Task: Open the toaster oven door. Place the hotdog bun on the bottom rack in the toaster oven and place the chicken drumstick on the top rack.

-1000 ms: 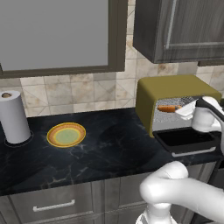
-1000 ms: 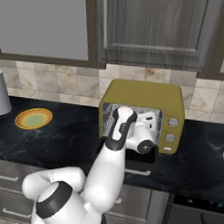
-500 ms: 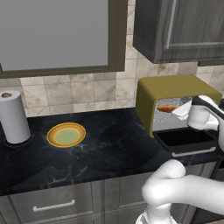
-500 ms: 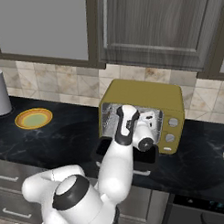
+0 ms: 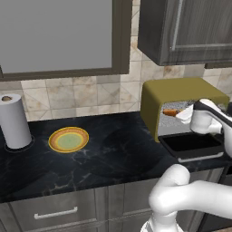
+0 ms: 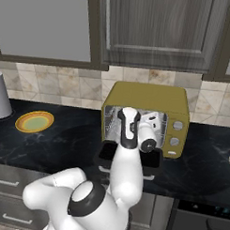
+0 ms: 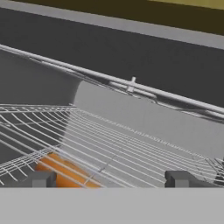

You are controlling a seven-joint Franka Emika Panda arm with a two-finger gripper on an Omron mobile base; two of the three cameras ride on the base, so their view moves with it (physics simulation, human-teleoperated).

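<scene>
1. Left base view: the mustard-yellow toaster oven stands at the right end of the black bench, under a dark wall cupboard. Its door is folded down flat in front of the opening. The white arm reaches up to the oven's mouth, and the wrist hides the tool, so from here I cannot tell how it stands. An orange-tan strip, the hotdog bun, shows inside at the left of the opening, just beside the wrist. Well to the left on the bench sit a yellow plate and a paper towel roll.

2. Right base view: the oven faces the camera, white knobs down its right front. The door lies open and level, partly behind the arm, which covers the middle of the opening. The plate lies far left.

3. Hand view: the tool is inside the oven, its two fingertips spread wide with nothing between them. A wire rack runs beneath, and the bun lies under its wires at lower left, near the left tip. The chicken drumstick cannot be made out.
</scene>
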